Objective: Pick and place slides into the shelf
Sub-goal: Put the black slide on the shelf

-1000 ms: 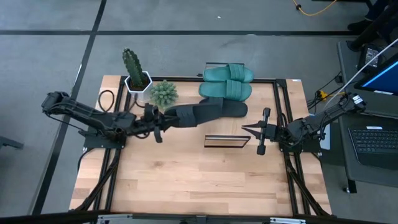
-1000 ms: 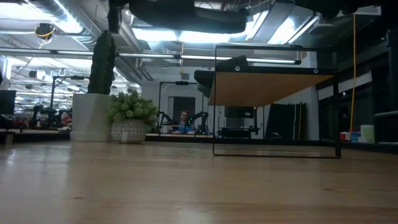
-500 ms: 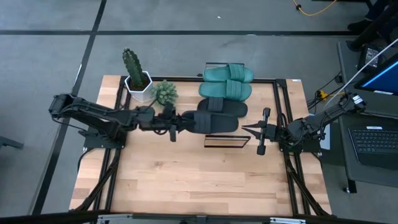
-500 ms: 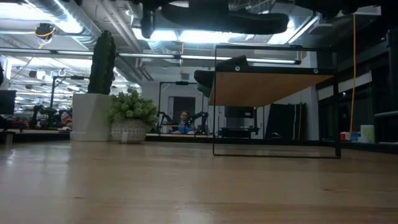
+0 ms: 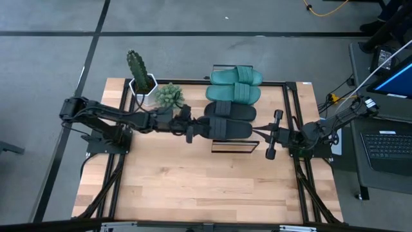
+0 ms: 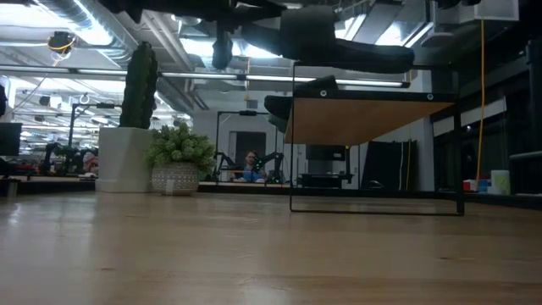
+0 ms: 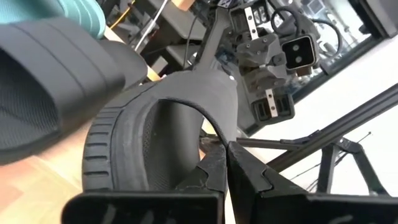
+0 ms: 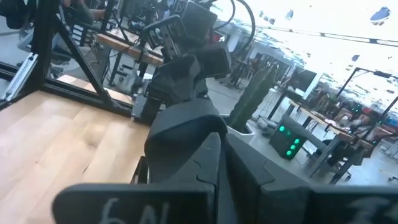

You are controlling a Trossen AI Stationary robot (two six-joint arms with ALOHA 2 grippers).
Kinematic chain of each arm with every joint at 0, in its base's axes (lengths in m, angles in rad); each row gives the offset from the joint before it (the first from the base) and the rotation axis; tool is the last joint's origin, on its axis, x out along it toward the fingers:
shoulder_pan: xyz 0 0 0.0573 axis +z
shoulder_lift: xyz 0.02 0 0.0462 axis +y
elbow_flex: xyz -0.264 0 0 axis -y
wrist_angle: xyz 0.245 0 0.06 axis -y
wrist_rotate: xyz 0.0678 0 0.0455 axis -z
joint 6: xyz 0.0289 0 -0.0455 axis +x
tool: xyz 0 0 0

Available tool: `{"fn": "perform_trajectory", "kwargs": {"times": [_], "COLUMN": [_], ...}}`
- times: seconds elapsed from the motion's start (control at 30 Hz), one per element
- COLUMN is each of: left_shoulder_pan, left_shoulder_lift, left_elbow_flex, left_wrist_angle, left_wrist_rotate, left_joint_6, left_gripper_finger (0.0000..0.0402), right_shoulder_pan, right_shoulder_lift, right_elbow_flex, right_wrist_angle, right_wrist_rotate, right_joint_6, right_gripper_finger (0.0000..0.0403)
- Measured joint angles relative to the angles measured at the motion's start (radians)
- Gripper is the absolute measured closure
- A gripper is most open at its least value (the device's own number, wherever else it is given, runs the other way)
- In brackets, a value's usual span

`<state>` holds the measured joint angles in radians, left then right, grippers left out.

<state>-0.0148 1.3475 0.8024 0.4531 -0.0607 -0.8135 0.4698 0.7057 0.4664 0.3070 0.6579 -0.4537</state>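
Observation:
The shelf (image 5: pixel 232 149) (image 6: pixel 373 114) stands at the table's far middle. Two teal slides (image 5: pixel 236 76) (image 5: pixel 233 93) and one black slide (image 5: pixel 237 111) lie flat side by side on its wooden top. My left gripper (image 5: pixel 195 129) reaches in level from the left and is shut on a second black slide (image 5: pixel 228 129) (image 6: pixel 339 47). It holds that slide over the shelf's near end, next to the resting black one. My right gripper (image 5: pixel 257 134) is shut and points left at the held slide's right end. Whether it touches the slide I cannot tell. My left gripper pinches the black slide at its left end, on the strap's edge (image 7: pixel 219 140) where it meets the sole. The fingers come level from the table's left, along the slide. The slide sticks out level toward the right, lifted clear above the shelf top.
A tall cactus in a white pot (image 5: pixel 138 74) and a small bushy plant (image 5: pixel 168 95) stand at the far left of the table, beside the left arm. A laptop (image 5: pixel 386 145) sits off the right edge. The near half of the table (image 5: pixel 193 187) is bare wood.
My left gripper has gone toward the table's right edge with the black slide and has rolled a little. The slide, earlier left of the shelf and slanted, now hangs over the shelf's near end, parallel to the resting black slide.

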Motion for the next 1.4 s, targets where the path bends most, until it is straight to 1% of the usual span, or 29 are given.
{"fn": "perform_trajectory", "kwargs": {"times": [0.17, 0.53, 0.8, 0.97, 1.07, 1.2, 1.4], "left_shoulder_pan": [0.0, 0.011, 0.035, 0.036, 0.036, 0.036, 0.041], "left_shoulder_lift": [0.012, 0.049, 0.074, 0.074, 0.075, 0.101, 0.165], "left_elbow_flex": [0.0, 0.001, 0.001, 0.001, 0.001, 0.001, 0.001], "left_wrist_angle": [0.008, 0.012, 0.025, 0.07, 0.06, 0.076, 0.177], "left_wrist_rotate": [0.003, -0.012, 0.015, 0.019, 0.022, 0.022, 0.054], "left_joint_6": [-0.048, -0.101, -0.127, -0.132, -0.154, -0.155, -0.198], "left_gripper_finger": [0.0401, 0.0401, 0.0401, 0.0401, 0.0401, 0.0401, 0.0401], "right_shoulder_pan": [0.0, 0.0, 0.0, 0.0, 0.0, 0.0, 0.0], "right_shoulder_lift": [0.0, 0.0, 0.001, 0.001, 0.001, 0.001, 0.001], "right_elbow_flex": [0.0, 0.0, 0.0, 0.0, 0.0, 0.0, 0.0], "right_wrist_angle": [-0.001, -0.001, -0.003, -0.005, -0.005, -0.005, -0.02], "right_wrist_rotate": [0.0, 0.0, 0.0, 0.0, 0.0, 0.0, 0.001], "right_joint_6": [-0.001, -0.001, 0.0, 0.0, 0.0, 0.0, 0.002], "right_gripper_finger": [0.0375, 0.0375, 0.0375, 0.0375, 0.0375, 0.0375, 0.0375]}}
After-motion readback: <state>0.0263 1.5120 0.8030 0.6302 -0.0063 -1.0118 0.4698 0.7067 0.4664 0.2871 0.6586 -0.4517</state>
